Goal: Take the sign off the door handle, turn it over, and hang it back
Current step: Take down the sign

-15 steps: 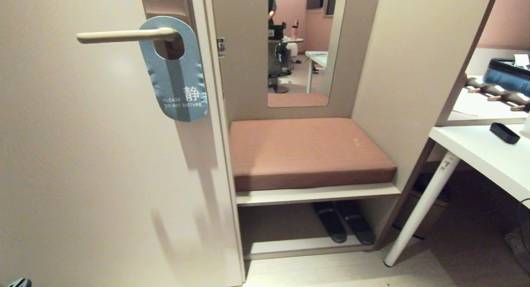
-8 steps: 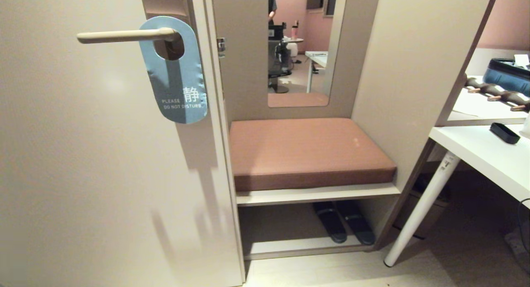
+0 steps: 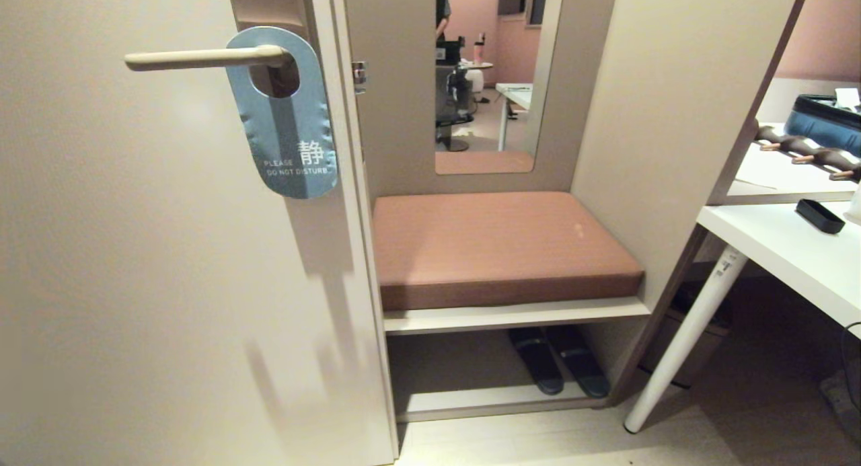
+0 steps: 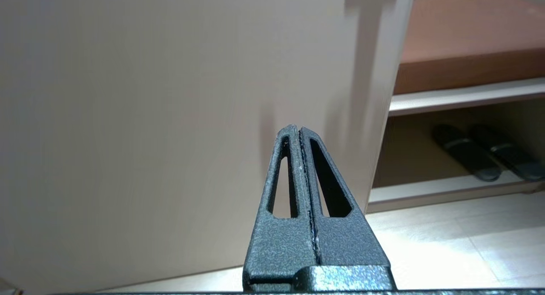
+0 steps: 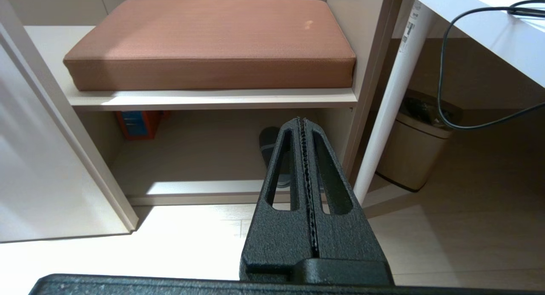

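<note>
The sign (image 3: 286,126) hangs by its round hole on the door handle (image 3: 202,58), blue-grey face outward, reading "PLEASE DO NOT DISTURB". The handle is a cream horizontal lever on a brown backplate (image 3: 269,9) at the door's right edge. Neither arm shows in the head view. My left gripper (image 4: 300,131) is shut and empty, low down and facing the bare lower door panel. My right gripper (image 5: 303,121) is shut and empty too, pointing at the low shelf under the bench. Neither wrist view shows the sign or the handle.
Right of the door (image 3: 134,284) is a bench nook with a brown cushion (image 3: 498,247), a mirror above and dark slippers (image 3: 558,358) on the shelf below. A white desk (image 3: 794,257) with a slanted leg stands at the right, a bin (image 5: 415,152) under it.
A dark bit of the left arm at the bottom left corner of the head view one second ago has dropped out of sight. The sign swayed slightly on the handle.
</note>
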Controlling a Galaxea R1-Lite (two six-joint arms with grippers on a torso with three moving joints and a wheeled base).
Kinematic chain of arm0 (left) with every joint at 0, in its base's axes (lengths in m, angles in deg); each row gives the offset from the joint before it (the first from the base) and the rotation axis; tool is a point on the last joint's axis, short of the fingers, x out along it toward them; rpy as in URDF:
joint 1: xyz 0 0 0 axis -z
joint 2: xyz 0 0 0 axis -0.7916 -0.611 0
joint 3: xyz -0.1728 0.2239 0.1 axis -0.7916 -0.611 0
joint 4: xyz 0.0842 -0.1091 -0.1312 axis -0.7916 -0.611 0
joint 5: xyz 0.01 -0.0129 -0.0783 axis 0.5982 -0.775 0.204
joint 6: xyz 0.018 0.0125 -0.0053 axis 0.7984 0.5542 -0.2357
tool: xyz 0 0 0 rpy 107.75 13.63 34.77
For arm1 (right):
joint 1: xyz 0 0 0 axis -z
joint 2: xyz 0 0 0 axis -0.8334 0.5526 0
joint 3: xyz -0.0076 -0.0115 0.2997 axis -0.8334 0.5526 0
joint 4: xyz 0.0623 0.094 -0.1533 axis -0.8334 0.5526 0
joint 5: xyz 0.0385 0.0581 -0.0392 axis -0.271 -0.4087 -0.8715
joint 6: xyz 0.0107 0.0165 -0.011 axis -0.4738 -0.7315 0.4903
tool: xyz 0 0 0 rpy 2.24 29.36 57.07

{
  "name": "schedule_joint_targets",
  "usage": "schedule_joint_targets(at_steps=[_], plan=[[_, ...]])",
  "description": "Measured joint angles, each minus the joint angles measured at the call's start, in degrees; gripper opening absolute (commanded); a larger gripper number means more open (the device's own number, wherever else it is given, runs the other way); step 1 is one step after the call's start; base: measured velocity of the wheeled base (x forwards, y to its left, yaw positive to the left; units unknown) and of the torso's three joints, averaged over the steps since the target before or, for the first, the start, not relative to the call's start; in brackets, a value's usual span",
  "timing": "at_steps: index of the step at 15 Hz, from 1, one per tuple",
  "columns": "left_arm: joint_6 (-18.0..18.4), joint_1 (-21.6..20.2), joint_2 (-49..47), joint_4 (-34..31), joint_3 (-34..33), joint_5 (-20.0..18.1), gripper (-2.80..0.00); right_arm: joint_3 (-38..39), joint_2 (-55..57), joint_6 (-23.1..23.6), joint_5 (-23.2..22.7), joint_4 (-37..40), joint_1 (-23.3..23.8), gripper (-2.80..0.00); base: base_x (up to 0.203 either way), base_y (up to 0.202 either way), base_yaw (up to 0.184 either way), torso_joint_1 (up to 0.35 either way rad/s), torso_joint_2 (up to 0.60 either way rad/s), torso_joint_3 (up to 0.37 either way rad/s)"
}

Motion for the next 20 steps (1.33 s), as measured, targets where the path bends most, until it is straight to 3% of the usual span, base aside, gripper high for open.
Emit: schedule_joint_targets(at_steps=[17, 20], plan=[[-0.25, -0.06, 0.84, -0.04, 0.0, 0.37, -2.8, 0.0, 0.0, 0.01, -0.01, 0.0, 0.02, -2.8, 0.0, 0.0, 0.0, 0.0, 0.0, 0.0], [-1.6, -0.01, 0.84, 0.03, 0.0, 0.84, -2.8, 0.0, 0.0, 0.01, -0.01, 0.0, 0.0, -2.8, 0.0, 0.0, 0.0, 0.0, 0.0, 0.0]])
